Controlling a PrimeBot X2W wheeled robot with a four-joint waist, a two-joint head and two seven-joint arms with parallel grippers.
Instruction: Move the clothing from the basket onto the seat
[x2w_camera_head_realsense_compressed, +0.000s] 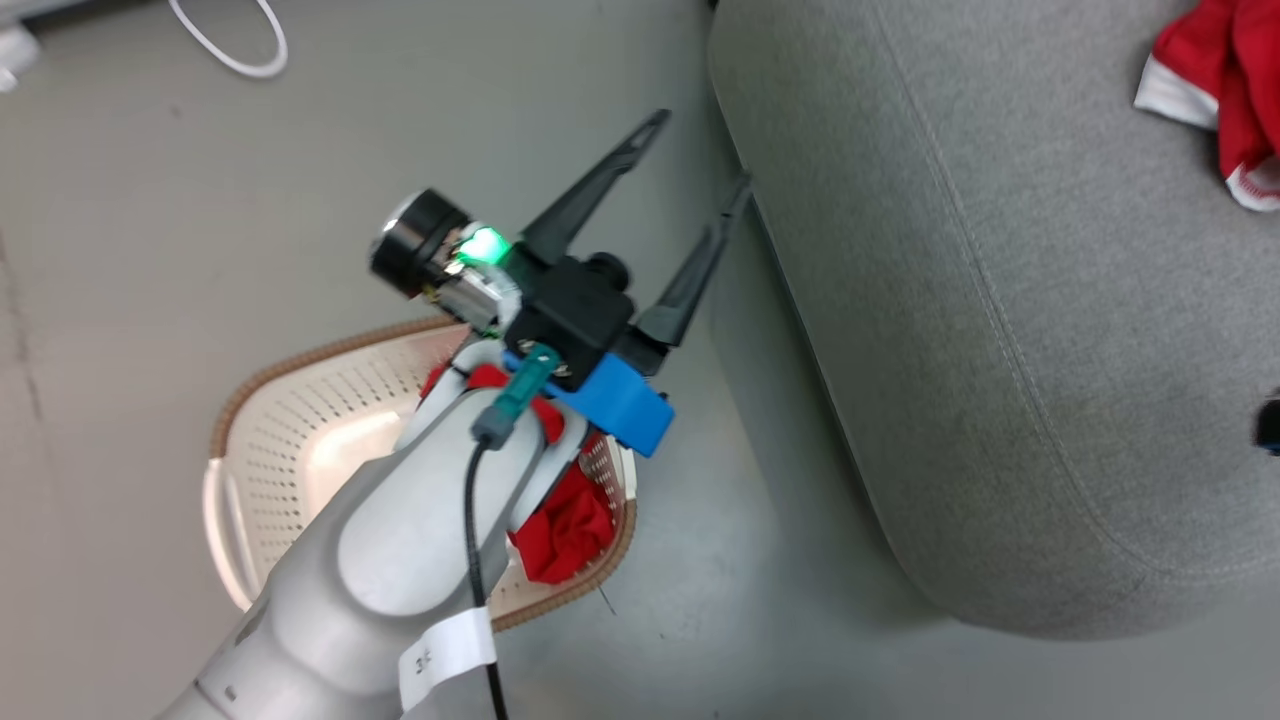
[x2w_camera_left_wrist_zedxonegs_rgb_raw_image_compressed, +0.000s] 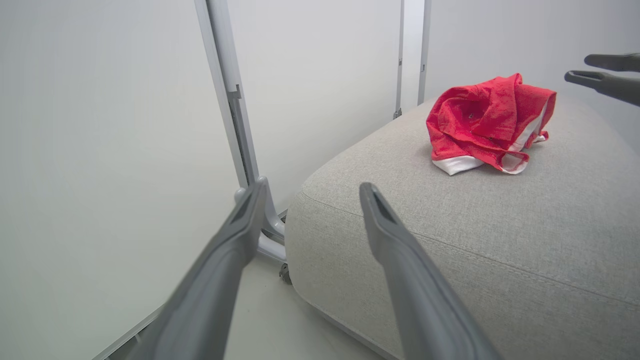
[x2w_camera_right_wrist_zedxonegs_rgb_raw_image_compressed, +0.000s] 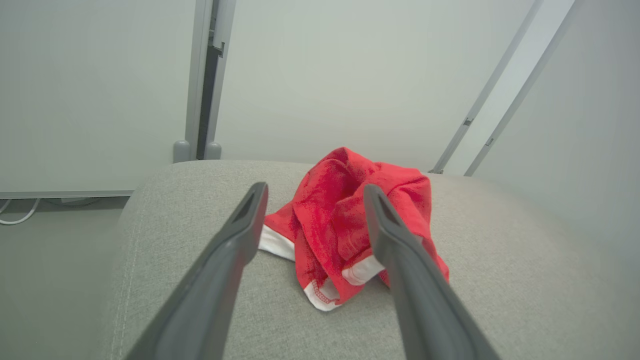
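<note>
Holding one red garment (x2w_camera_head_realsense_compressed: 565, 535), the basket (x2w_camera_head_realsense_compressed: 300, 420) sits by the left gripper (x2w_camera_head_realsense_compressed: 698, 152), spread and empty.

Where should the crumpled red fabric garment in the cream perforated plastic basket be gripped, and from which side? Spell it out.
Pinch the raised bunch of folds on the crumpled red fabric garment, in a corner of the cream perforated plastic basket. Come from straight above, probably: the basket's walls block the sides, and the heaped cloth gives a ridge to close on.
</note>
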